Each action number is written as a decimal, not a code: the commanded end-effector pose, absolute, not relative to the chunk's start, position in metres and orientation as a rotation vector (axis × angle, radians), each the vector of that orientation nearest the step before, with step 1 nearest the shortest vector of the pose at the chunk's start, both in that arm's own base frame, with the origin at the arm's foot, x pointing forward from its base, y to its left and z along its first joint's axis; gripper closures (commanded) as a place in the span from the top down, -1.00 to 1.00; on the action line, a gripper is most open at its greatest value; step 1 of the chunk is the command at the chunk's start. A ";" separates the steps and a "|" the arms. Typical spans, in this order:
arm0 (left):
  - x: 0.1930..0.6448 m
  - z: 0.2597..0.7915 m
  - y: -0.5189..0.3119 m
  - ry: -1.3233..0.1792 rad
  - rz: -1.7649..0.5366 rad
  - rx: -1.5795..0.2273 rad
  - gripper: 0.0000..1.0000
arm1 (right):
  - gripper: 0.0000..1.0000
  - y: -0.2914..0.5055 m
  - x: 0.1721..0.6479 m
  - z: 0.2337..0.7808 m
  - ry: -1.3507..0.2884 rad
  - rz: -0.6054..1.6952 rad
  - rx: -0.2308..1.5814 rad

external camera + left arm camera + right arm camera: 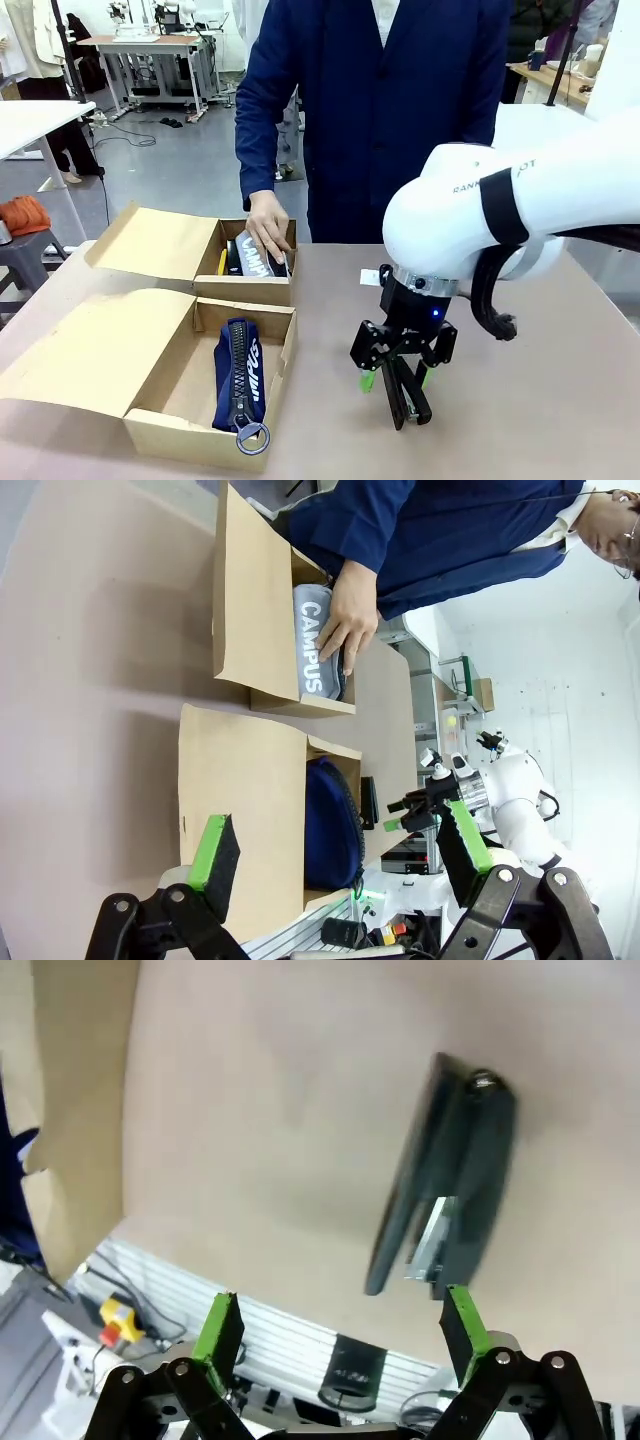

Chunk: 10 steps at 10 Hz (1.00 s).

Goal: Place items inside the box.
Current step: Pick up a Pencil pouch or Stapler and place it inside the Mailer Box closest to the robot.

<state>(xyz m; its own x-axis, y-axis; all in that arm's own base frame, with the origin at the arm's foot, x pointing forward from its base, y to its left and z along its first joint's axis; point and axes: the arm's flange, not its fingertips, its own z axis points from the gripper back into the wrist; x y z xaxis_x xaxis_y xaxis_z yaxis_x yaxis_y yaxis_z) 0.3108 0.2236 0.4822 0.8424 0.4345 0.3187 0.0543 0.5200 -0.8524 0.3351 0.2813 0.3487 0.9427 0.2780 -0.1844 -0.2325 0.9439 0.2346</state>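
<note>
Near box (160, 420): cardboard, flap folded out to the robot's left, at the front edge of the tabletop (540, 400); the navy pencil case (240, 375) lies inside it lengthwise, zip up, its ring pull over the near wall
Far box (245, 290): just behind the near one, flap also laid open to the left; the grey pencil case (258, 262) printed CAMPUS sits inside against its right end; a sliver of a yellow item (222, 262) shows at the left end, too hidden to tell more
Person's hand (266, 225): reaching down from the far side, fingertips on the grey pencil case
Black stapler (405, 395): outside both boxes, lying on the bare tabletop to the right of the near box
Right claw (397, 380): pointing down over the stapler, fingers spread wide, gripping nothing; in its own wrist view the stapler lies nearer one green pad (460, 1325) than the other; contact I cannot tell
Left claw (337, 845): fingers spread wide, holding nothing, well above the tabletop, looking over both boxes
</note>
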 end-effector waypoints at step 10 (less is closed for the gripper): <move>0.309 0.482 0.223 -0.559 0.228 -1.017 1.00 | 1.00 0.289 0.328 0.302 -0.019 0.099 -0.051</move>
